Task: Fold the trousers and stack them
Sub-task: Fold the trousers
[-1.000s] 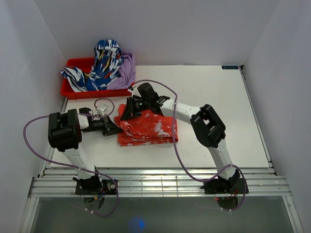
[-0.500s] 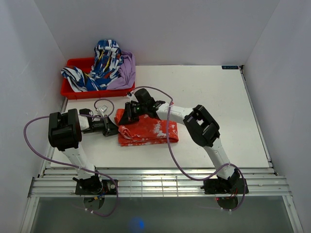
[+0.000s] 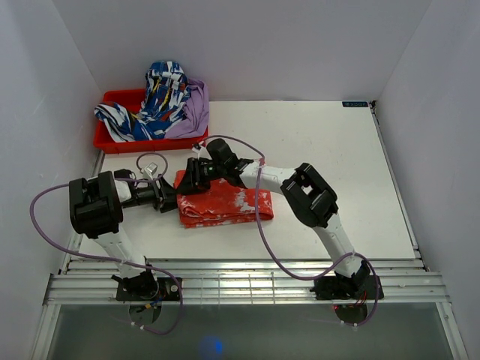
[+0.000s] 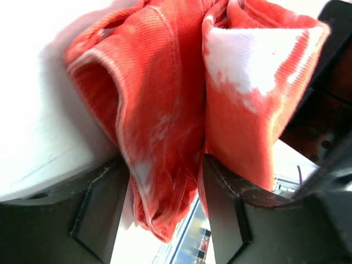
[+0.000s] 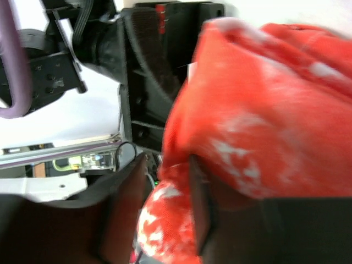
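Note:
The trousers (image 3: 229,202), orange-red with white blotches, lie folded into a thick bundle left of the table's middle. My left gripper (image 3: 171,201) is at the bundle's left end, and my right gripper (image 3: 191,178) is at its far left corner. In the left wrist view the left gripper (image 4: 165,165) stands open, with a fold of the trousers (image 4: 159,110) hanging loose between its fingers. The right gripper (image 5: 166,165) is open too, in the right wrist view, with a lump of the trousers (image 5: 165,214) in the gap and more cloth draped over one finger.
A red bin (image 3: 105,139) sits at the back left, holding a blue-and-white patterned garment (image 3: 154,105) and a purple garment (image 3: 195,109). White walls close in the table on three sides. Purple cables loop over both arms.
Both grippers, shut on the cloth a second ago, have opened. The bundle and both grippers have shifted a little to the left, and the left arm has drawn back.

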Action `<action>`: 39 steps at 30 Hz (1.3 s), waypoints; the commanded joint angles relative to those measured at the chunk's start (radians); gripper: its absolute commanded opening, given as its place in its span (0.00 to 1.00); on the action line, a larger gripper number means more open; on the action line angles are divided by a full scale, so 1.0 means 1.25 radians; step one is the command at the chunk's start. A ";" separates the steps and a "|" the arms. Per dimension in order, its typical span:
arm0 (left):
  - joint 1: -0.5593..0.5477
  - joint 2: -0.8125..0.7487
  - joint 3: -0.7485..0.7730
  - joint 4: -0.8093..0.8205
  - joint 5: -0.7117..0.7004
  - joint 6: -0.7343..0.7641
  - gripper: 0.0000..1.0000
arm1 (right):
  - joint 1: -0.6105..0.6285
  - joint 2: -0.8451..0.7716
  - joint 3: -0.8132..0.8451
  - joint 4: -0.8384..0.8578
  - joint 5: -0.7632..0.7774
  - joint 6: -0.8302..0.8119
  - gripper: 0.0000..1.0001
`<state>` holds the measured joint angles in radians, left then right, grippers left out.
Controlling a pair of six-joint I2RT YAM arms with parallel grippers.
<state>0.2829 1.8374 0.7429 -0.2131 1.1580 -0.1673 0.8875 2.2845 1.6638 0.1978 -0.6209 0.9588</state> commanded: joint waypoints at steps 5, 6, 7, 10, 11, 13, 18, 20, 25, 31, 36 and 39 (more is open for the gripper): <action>0.044 -0.027 0.014 -0.061 -0.158 0.081 0.69 | 0.014 -0.075 0.027 0.066 -0.060 -0.065 0.66; 0.047 -0.026 0.017 -0.068 -0.159 0.085 0.68 | 0.012 -0.091 0.029 0.066 -0.064 -0.074 0.67; 0.052 -0.024 0.017 -0.072 -0.158 0.085 0.68 | 0.003 -0.101 0.027 0.066 -0.073 -0.085 0.67; 0.067 -0.040 0.020 -0.085 -0.154 0.083 0.68 | -0.026 -0.144 0.012 0.061 -0.124 -0.135 0.67; 0.072 -0.048 0.024 -0.090 -0.156 0.085 0.68 | -0.037 -0.156 0.003 0.059 -0.150 -0.157 0.67; 0.078 -0.070 0.033 -0.107 -0.152 0.096 0.68 | -0.075 -0.194 -0.020 0.030 -0.171 -0.190 0.68; 0.101 -0.186 0.057 -0.167 -0.152 0.184 0.68 | -0.180 -0.275 -0.050 -0.136 -0.211 -0.422 0.67; 0.110 -0.240 0.088 -0.222 -0.141 0.226 0.67 | -0.235 -0.287 -0.039 -0.298 -0.226 -0.522 0.67; 0.106 -0.302 0.203 -0.370 -0.025 0.345 0.64 | -0.331 -0.316 -0.083 -0.497 -0.260 -0.737 0.61; -0.044 -0.325 0.250 -0.392 0.001 0.301 0.65 | -0.338 -0.291 -0.135 -0.540 -0.336 -0.763 0.63; -0.105 -0.264 0.157 -0.320 -0.028 0.177 0.65 | -0.336 -0.242 -0.177 -0.558 -0.360 -0.763 0.65; -0.101 -0.162 0.148 -0.397 -0.046 0.191 0.65 | -0.333 -0.231 -0.251 -0.544 -0.334 -0.754 0.66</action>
<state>0.1413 1.5520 0.9485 -0.6357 1.1114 0.0929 0.4717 1.9713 1.4063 -0.4557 -1.0218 0.0364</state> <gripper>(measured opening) 0.651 0.656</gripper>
